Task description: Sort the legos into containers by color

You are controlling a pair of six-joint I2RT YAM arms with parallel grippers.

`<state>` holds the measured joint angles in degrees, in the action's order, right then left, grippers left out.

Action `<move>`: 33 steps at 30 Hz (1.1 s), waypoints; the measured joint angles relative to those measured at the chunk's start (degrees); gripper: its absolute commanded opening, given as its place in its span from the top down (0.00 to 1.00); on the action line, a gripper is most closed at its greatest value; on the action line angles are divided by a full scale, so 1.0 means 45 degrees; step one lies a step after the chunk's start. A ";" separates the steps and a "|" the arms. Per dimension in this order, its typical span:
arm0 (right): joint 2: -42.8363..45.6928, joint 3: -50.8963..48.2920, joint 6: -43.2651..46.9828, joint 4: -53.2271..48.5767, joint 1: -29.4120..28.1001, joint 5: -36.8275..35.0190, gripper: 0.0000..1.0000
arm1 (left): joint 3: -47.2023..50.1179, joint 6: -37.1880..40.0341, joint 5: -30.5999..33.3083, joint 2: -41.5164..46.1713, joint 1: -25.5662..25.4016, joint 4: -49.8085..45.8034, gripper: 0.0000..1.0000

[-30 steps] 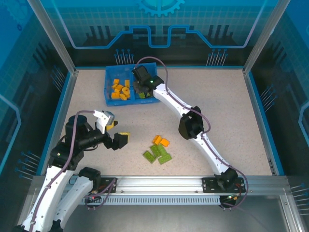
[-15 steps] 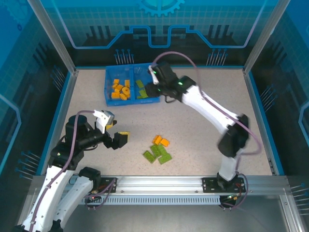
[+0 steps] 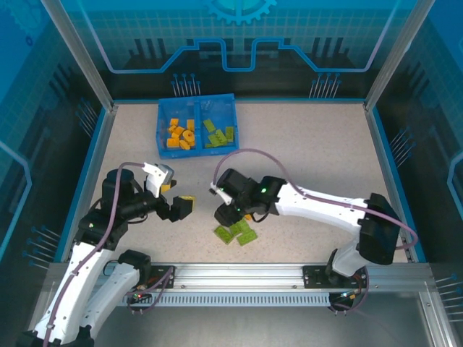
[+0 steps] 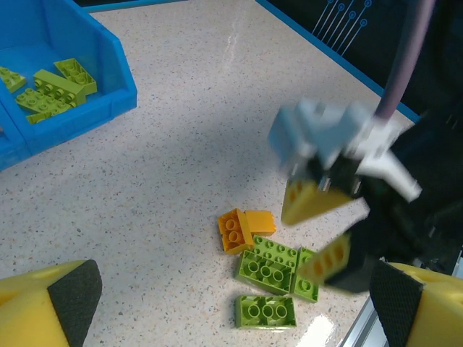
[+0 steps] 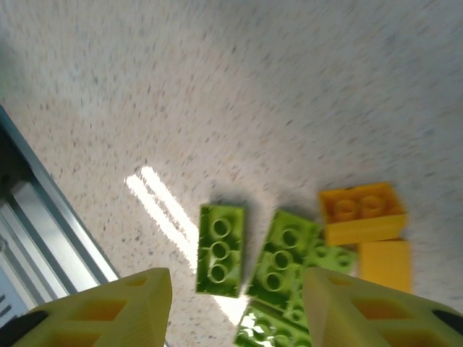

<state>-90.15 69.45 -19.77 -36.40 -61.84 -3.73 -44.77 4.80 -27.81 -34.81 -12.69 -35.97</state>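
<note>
The blue tray [image 3: 160, 129] stands at the back left of the table; its left container holds several orange legos [image 3: 181, 135] and its right container several green ones [image 3: 218, 133]. A small pile lies near the front: two orange legos [image 4: 236, 230] and four green ones [image 4: 273, 263]. My right gripper [image 3: 226, 215] hovers open just above this pile with nothing in it. In the right wrist view one green lego [image 5: 220, 249] lies below the gap between its yellow fingers [image 5: 108, 311]. My left gripper [image 3: 176, 194] hangs wide open and holds nothing, to the left of the pile.
A blue raised border [image 3: 379, 152] runs round the speckled table, and a metal rail [image 3: 239, 275] lines the near edge. The tray's corner [image 4: 108, 79] shows in the left wrist view, with free table between it and the pile.
My right arm has swung from the tray's right container back to the pile near the front, and its jaws have widened. The left arm has stayed put.
</note>
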 measured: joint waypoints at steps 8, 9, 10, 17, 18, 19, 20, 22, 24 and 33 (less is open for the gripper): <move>-0.2511 0.0092 0.0078 0.0214 -0.0918 -0.0112 0.47 | 0.0000 0.0029 0.0039 0.0034 0.0000 -0.0049 0.01; -0.2662 0.0092 0.0136 0.0209 -0.0918 -0.0160 0.47 | 0.0000 0.0029 0.0044 0.0034 0.0000 -0.0049 0.01; -0.2817 0.0121 0.0199 0.0194 -0.0918 -0.0277 0.47 | 0.0000 0.0029 0.0049 0.0034 0.0000 -0.0049 0.01; -0.3536 0.0670 0.0505 0.0267 -0.0918 -0.0738 0.47 | 0.0000 0.0034 0.0136 0.0034 0.0000 -0.0049 0.01; -0.3594 0.0675 0.0505 0.0272 -0.0918 -0.0738 0.48 | 0.0000 0.0044 0.0131 0.0034 0.0000 -0.0049 0.01; -0.3682 0.0675 0.0500 0.0291 -0.0918 -0.0733 0.48 | 0.0000 0.0063 0.0131 0.0034 0.0000 -0.0049 0.01; -0.3774 0.0675 0.0495 0.0301 -0.0923 -0.0733 0.48 | 0.0000 0.0068 0.0131 0.0034 0.0000 -0.0049 0.01; -0.3925 0.0675 0.0495 0.0316 -0.0942 -0.0743 0.48 | 0.0000 0.0073 0.0126 0.0034 0.0000 -0.0049 0.01; -0.4012 0.0680 0.0495 0.0325 -0.1010 -0.0777 0.48 | 0.0000 0.0087 0.0126 0.0034 0.0000 -0.0049 0.03; -0.4449 0.0631 0.0330 0.0199 -0.1117 -0.1059 0.64 | 0.0000 0.0845 -0.1423 -0.0243 0.0000 -0.0053 0.03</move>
<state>-110.17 72.29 -18.28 -35.51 -66.87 -8.49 -44.77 8.60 -34.22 -35.90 -12.69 -36.21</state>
